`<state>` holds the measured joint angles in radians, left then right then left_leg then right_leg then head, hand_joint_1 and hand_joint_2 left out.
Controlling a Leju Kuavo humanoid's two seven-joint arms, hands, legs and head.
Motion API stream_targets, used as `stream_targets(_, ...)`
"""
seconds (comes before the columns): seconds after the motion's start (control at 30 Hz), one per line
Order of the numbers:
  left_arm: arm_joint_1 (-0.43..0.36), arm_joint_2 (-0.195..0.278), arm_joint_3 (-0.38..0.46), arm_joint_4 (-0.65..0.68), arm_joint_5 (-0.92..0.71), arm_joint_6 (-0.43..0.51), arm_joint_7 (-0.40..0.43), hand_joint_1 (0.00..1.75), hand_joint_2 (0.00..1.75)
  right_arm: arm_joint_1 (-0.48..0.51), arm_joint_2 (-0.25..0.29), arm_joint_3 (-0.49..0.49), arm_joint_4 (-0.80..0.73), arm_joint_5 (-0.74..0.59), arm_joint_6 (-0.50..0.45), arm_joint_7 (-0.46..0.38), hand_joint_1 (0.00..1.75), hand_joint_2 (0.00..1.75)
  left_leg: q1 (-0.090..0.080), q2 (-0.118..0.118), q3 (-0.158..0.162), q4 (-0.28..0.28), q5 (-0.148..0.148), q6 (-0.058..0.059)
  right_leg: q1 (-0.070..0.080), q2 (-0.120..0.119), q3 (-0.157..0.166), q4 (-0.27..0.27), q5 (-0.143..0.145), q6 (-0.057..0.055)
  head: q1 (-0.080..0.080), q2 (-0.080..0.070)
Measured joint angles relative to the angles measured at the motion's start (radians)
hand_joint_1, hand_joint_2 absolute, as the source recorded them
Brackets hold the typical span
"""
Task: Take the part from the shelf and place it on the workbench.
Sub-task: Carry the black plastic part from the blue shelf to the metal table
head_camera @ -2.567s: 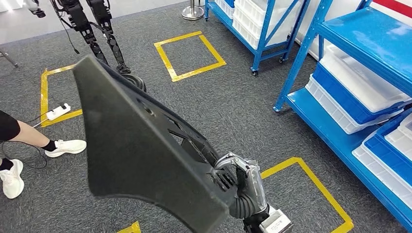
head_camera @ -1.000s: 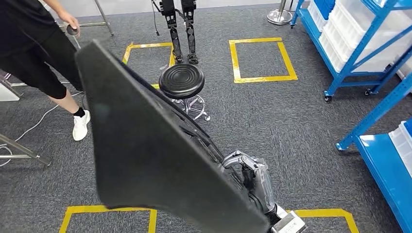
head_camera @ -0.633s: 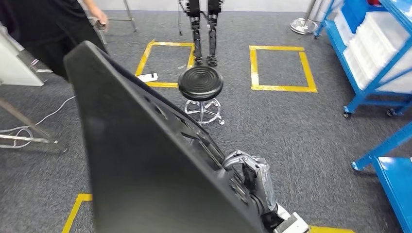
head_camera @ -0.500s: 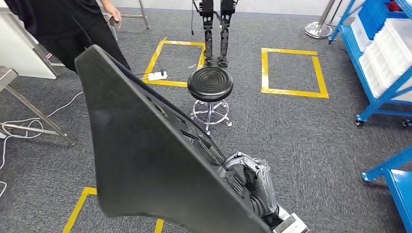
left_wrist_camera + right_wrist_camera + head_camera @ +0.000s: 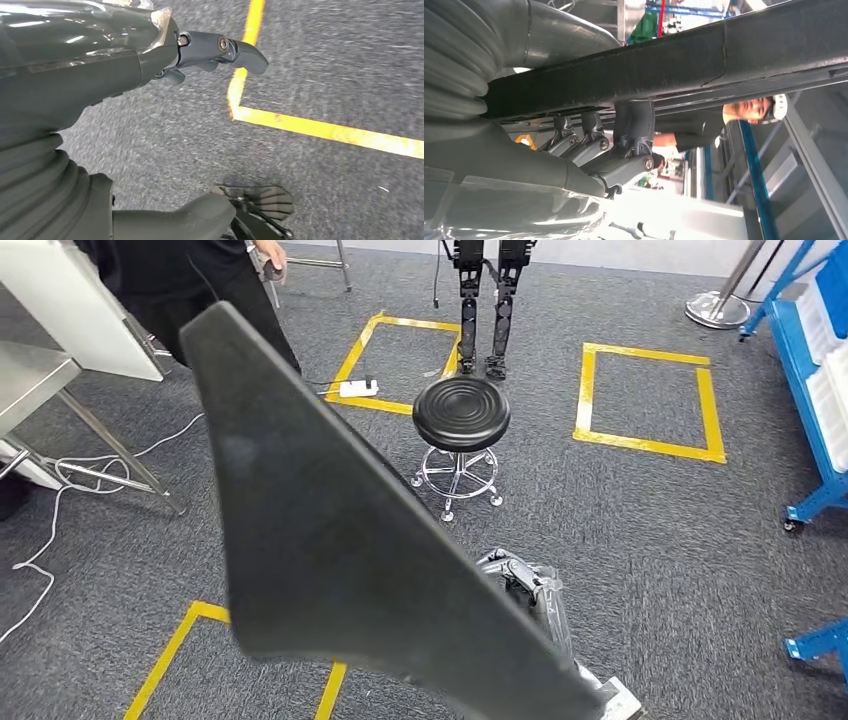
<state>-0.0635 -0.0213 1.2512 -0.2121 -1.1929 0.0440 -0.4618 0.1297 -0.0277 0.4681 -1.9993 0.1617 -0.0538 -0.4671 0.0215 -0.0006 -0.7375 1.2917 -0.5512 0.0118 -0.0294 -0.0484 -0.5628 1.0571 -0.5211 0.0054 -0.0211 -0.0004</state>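
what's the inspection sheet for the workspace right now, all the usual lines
surface: grey carpet floor with yellow tape squares; corner of a metal-legged table at the far left.
job's things: large dark panel part, carried tilted across the head view.
clutter: black round stool on a chrome base, standing ahead.
hands: right hand grips the part's lower edge; left hand hangs over the floor, holding nothing, fingers apart.
cables: white cable trailing under the table; white power strip on the tape.
surroundings: blue shelving at right; a person in black; another robot's legs beyond the stool.
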Motion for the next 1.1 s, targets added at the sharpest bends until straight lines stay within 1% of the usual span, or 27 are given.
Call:
stream_targets(0.03,0.0,0.0,0.0,0.0,0.001,0.003,0.004,0.0,1.75,-0.001,0.001,0.0,0.0,0.0,0.002,0.001,1.75,1.75,-0.003,0.006,0.024,-0.058,0.038,0.009,0.003,-0.009,0.004,-0.001,-0.003,-0.002,0.0,0.0)
stream_targets(0.1,-0.001,0.001,0.0,0.0,0.004,0.009,0.012,0.0,1.75,-0.004,0.003,0.0,0.0,-0.002,0.005,0.002,1.75,1.75,-0.018,0.049,0.086,-0.188,0.095,0.032,0.009,-0.025,0.014,-0.005,-0.008,-0.005,0.002,0.0)
stream_targets(0.13,-0.004,0.002,0.0,-0.001,0.006,0.012,0.015,0.0,1.75,-0.006,0.003,0.0,0.0,-0.003,0.006,0.002,1.75,1.75,-0.026,0.07,0.105,-0.229,0.104,0.041,0.009,-0.033,0.017,-0.01,-0.01,-0.004,0.002,0.0)
stream_targets(0.17,-0.005,0.003,0.001,-0.001,0.008,0.015,0.017,0.0,1.75,-0.007,0.003,0.0,0.0,-0.003,0.007,0.003,1.75,1.75,-0.032,0.082,0.112,-0.246,0.103,0.046,0.008,-0.041,0.021,-0.014,-0.011,-0.002,0.001,0.0)
stream_targets(0.2,-0.006,0.004,0.002,-0.001,0.009,0.017,0.019,0.0,1.75,-0.008,0.004,0.001,0.001,-0.004,0.009,0.003,1.75,1.75,-0.036,0.079,0.113,-0.251,0.101,0.048,0.008,-0.052,0.026,-0.02,-0.011,0.002,0.0,0.0)
stream_targets(0.23,-0.007,0.005,0.002,-0.001,0.011,0.019,0.019,0.0,1.75,-0.01,0.005,0.002,0.001,-0.005,0.01,0.004,1.75,1.75,-0.04,0.067,0.12,-0.262,0.102,0.05,0.007,-0.063,0.035,-0.029,-0.012,0.006,-0.002,0.0)
stream_targets(0.27,-0.005,0.006,0.003,-0.001,0.013,0.02,0.019,0.0,1.75,-0.013,0.006,0.003,0.001,-0.005,0.011,0.004,1.75,1.75,-0.038,0.054,0.133,-0.279,0.108,0.051,0.008,-0.062,0.042,-0.031,-0.014,0.011,-0.001,0.0)
stream_targets(0.33,-0.006,0.005,0.003,-0.001,0.015,0.019,0.017,0.0,1.75,-0.02,0.007,0.003,0.003,-0.007,0.013,0.004,1.75,1.75,-0.032,0.027,0.162,-0.314,0.122,0.055,0.012,-0.02,0.029,0.014,-0.035,0.01,0.001,0.0)
stream_targets(0.4,-0.009,0.003,0.003,-0.001,0.016,0.018,0.013,0.0,1.75,-0.022,0.004,0.004,0.006,-0.008,0.015,0.004,1.75,1.75,-0.028,0.0,0.172,-0.325,0.128,0.057,0.011,0.03,-0.039,0.135,-0.078,-0.001,0.005,0.0)
stream_targets(0.43,-0.01,0.002,0.003,-0.001,0.016,0.018,0.011,0.0,1.75,-0.022,0.002,0.004,0.008,-0.009,0.015,0.005,1.75,1.75,-0.028,-0.014,0.172,-0.325,0.127,0.058,0.011,0.039,-0.077,0.193,-0.094,-0.002,0.006,0.0)
stream_targets(0.47,-0.009,0.001,0.003,-0.001,0.015,0.017,0.009,0.0,1.75,-0.021,0.0,0.004,0.011,-0.009,0.015,0.006,1.75,1.75,-0.028,-0.028,0.173,-0.324,0.125,0.057,0.01,0.042,-0.104,0.224,-0.097,0.001,0.007,0.0)
stream_targets(0.5,-0.008,0.0,0.003,-0.001,0.015,0.017,0.008,0.0,1.75,-0.021,-0.001,0.004,0.013,-0.009,0.015,0.006,1.75,1.75,-0.028,-0.043,0.174,-0.322,0.123,0.055,0.01,0.044,-0.112,0.219,-0.083,0.009,0.007,0.0)
stream_targets(0.53,-0.006,-0.001,0.003,-0.001,0.014,0.016,0.006,0.0,1.75,-0.021,-0.002,0.003,0.014,-0.01,0.015,0.006,1.75,1.75,-0.027,-0.057,0.176,-0.319,0.12,0.051,0.008,0.047,-0.1,0.176,-0.054,0.02,0.008,0.0)
stream_targets(0.57,-0.005,-0.002,0.003,-0.001,0.013,0.016,0.005,0.0,1.75,-0.022,-0.003,0.003,0.014,-0.01,0.015,0.006,1.75,1.75,-0.025,-0.071,0.176,-0.312,0.114,0.045,0.005,0.057,-0.074,0.106,-0.016,0.031,0.008,0.0)
stream_targets(0.6,-0.005,-0.002,0.003,-0.001,0.012,0.015,0.003,0.0,1.75,-0.022,-0.003,0.004,0.015,-0.01,0.015,0.006,1.75,1.75,-0.026,-0.084,0.174,-0.302,0.106,0.037,0.002,0.068,-0.049,0.044,0.013,0.035,0.01,0.0)
stream_targets(0.63,-0.005,-0.002,0.003,-0.001,0.01,0.015,0.002,0.0,1.75,-0.022,-0.004,0.004,0.015,-0.011,0.015,0.006,1.75,1.75,-0.027,-0.094,0.171,-0.291,0.098,0.031,0.0,0.076,-0.03,0.001,0.033,0.032,0.01,0.0)
stream_targets(0.67,-0.004,-0.002,0.003,-0.001,0.009,0.014,0.002,0.0,1.75,-0.023,-0.004,0.004,0.016,-0.011,0.014,0.006,1.75,1.75,-0.027,-0.101,0.166,-0.283,0.09,0.025,0.0,0.082,-0.021,-0.02,0.041,0.025,0.01,0.0)
stream_targets(0.73,-0.001,-0.001,0.003,-0.001,0.008,0.013,0.001,0.0,1.75,-0.023,-0.004,0.004,0.016,-0.011,0.014,0.006,1.75,1.75,-0.023,-0.11,0.161,-0.277,0.083,0.021,0.001,0.072,-0.017,-0.019,0.04,0.005,0.009,0.0)
stream_targets(0.77,0.001,0.0,0.003,-0.001,0.007,0.012,0.001,0.0,1.75,-0.023,-0.004,0.004,0.016,-0.011,0.014,0.006,1.75,1.75,-0.021,-0.104,0.16,-0.272,0.08,0.018,0.0,0.067,-0.015,-0.02,0.04,-0.001,0.01,0.0)
stream_targets(0.83,0.002,0.002,0.003,-0.001,0.006,0.012,0.001,0.0,1.75,-0.024,-0.002,0.004,0.016,-0.012,0.014,0.006,1.75,1.75,-0.018,-0.062,0.139,-0.222,0.052,0.008,-0.002,0.053,-0.008,-0.022,0.037,-0.01,0.004,0.0)
stream_targets(0.9,-0.001,0.003,0.003,0.0,0.006,0.011,0.001,0.0,1.75,-0.023,-0.001,0.005,0.016,-0.012,0.013,0.006,1.75,1.75,-0.015,-0.015,0.076,-0.105,-0.003,-0.004,0.001,0.037,-0.004,-0.022,0.031,-0.017,-0.001,0.0)
stream_targets(0.93,-0.002,0.002,0.003,0.0,0.006,0.011,0.001,0.0,1.75,-0.023,-0.001,0.005,0.016,-0.012,0.013,0.006,1.75,1.75,-0.012,-0.006,0.037,-0.042,-0.025,-0.007,0.002,0.029,-0.003,-0.022,0.028,-0.019,-0.001,0.0)
stream_targets(0.97,-0.002,0.002,0.002,0.0,0.006,0.011,0.001,0.0,1.75,-0.022,-0.001,0.005,0.017,-0.012,0.013,0.006,1.75,1.75,-0.01,-0.002,0.009,-0.001,-0.031,-0.008,0.004,0.019,-0.002,-0.022,0.025,-0.02,-0.001,0.0)
stream_targets(1.0,-0.001,0.002,0.002,0.0,0.006,0.01,0.001,0.0,1.75,-0.022,0.0,0.005,0.017,-0.012,0.013,0.006,1.75,1.75,-0.009,-0.001,-0.002,0.005,-0.018,-0.007,0.005,0.01,0.001,-0.022,0.022,-0.021,-0.001,0.0)
stream_targets(1.03,0.0,0.002,0.002,0.0,0.005,0.01,0.001,0.0,1.75,-0.023,0.0,0.005,0.017,-0.012,0.013,0.006,1.75,1.75,-0.009,0.001,0.009,-0.029,0.014,-0.003,0.006,0.001,0.006,-0.022,0.017,-0.02,-0.001,0.0)
stream_targets(1.07,0.0,0.002,0.002,0.0,0.005,0.01,0.001,0.0,1.75,-0.023,0.0,0.005,0.017,-0.012,0.013,0.006,1.75,1.75,-0.012,0.01,0.038,-0.095,0.055,0.004,0.008,-0.007,0.012,-0.023,0.013,-0.02,-0.001,0.0)
stream_targets(1.1,-0.001,0.003,0.002,0.0,0.005,0.01,0.001,0.0,1.75,-0.023,0.0,0.005,0.017,-0.012,0.012,0.006,1.75,1.75,-0.018,0.032,0.072,-0.165,0.087,0.014,0.009,-0.016,0.019,-0.025,0.009,-0.019,0.0,0.0)
